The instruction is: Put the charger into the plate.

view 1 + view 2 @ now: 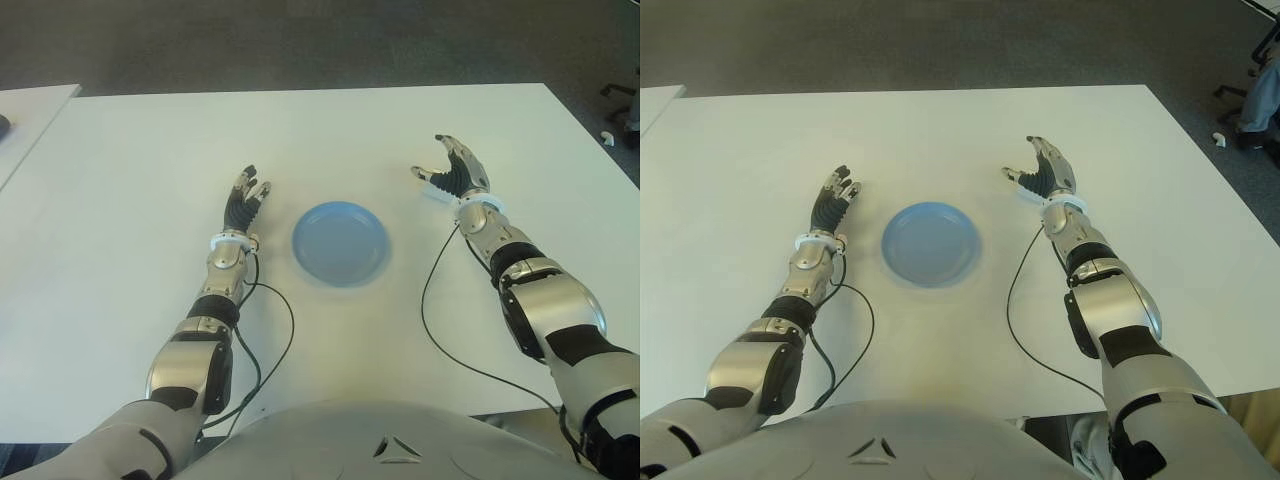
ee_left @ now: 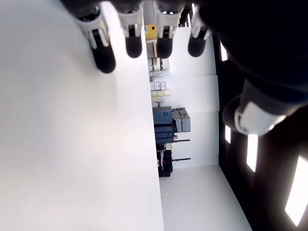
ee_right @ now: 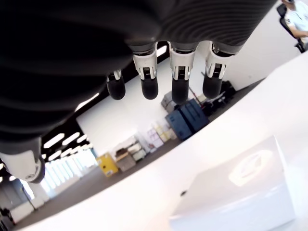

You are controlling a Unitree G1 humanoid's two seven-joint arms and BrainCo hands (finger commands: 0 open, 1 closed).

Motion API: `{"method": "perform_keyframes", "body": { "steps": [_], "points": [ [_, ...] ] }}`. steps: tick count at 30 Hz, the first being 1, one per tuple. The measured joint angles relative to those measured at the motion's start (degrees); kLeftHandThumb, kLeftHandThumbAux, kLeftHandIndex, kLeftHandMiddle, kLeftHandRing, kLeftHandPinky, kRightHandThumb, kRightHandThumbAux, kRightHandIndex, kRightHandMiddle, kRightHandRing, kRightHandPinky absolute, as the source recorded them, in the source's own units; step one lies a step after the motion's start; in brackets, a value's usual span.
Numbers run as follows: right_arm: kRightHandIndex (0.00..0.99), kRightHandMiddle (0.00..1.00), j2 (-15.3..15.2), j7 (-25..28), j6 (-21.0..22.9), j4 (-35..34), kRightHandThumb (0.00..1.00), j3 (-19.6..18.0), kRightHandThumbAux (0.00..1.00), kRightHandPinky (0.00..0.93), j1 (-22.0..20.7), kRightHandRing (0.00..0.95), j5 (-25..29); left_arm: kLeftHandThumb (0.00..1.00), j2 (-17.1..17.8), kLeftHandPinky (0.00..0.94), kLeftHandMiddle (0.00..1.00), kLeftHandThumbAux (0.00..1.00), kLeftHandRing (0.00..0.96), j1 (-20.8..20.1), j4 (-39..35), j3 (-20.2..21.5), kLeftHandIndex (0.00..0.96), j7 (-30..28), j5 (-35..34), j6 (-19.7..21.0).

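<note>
A: Right wrist view logged first. The right hand (image 3: 163, 72) had its fingers (image 3: 179, 79) spread and hanging loose, nothing between them. A white block, taken to be the charger (image 3: 240, 192), lay on the table (image 3: 96, 211) just beneath the palm, not yet touched as far as that view showed.

B: Did the eye views agree?

A: Yes. Nearest the body, both forearms reached out over the white table. Between them, at mid-depth, sat the blue plate (image 1: 340, 242), bare. The left hand (image 1: 244, 205) showed just left of the plate, fingers straight and relaxed, holding nothing. The right hand showed right of the plate and a little farther out, palm cupped over the charger (image 1: 438, 192), of which only a small white edge was visible under the fingers.

B: So which step was in hand?

A: Judged as the approach to the grasp. Charger was on the table, well outside the plate; no lift begun.

B: Requirement for the next move?

A: Judgement only: lower the right hand, close thumb and fingers across the block's sides for a firm hold, then lift and carry it left and slightly nearer to the plate. Smooth white casing may slip, so a square grip seemed advisable. Left hand not needed.
</note>
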Motion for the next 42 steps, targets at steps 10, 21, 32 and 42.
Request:
{"method": "perform_keyframes", "body": {
  "steps": [10,21,32,42],
  "points": [
    [0.0,0.0,-2.6,4.3,4.7,2.4,0.352,4.7,0.271,0.0,0.5,0.0,-4.4,0.184,-0.3,0.0,0.0,0.592,0.0,3.3,-4.5,0.1,0.0,-3.1,-2.0,0.2],
    [0.0,0.0,-2.9,6.3,5.1,2.2,0.332,4.2,0.277,0.0,2.9,0.0,-3.7,0.169,-0.8,0.0,0.0,0.596,0.0,8.4,-11.1,0.4,0.0,-8.7,-6.4,1.1],
    [0.0,0.0,-3.2,7.2,5.0,1.4,0.281,3.0,0.344,0.0,4.8,0.0,-2.4,0.143,-0.9,0.0,0.014,0.568,0.0,12.1,-16.2,0.4,0.0,-12.2,-8.3,2.0],
    [0.0,0.0,-3.5,7.2,5.0,0.8,0.272,3.0,0.371,0.0,5.6,0.0,-2.3,0.141,-0.9,0.0,0.026,0.562,0.0,13.9,-18.7,0.4,0.0,-13.7,-9.2,2.8]
  ]
}}
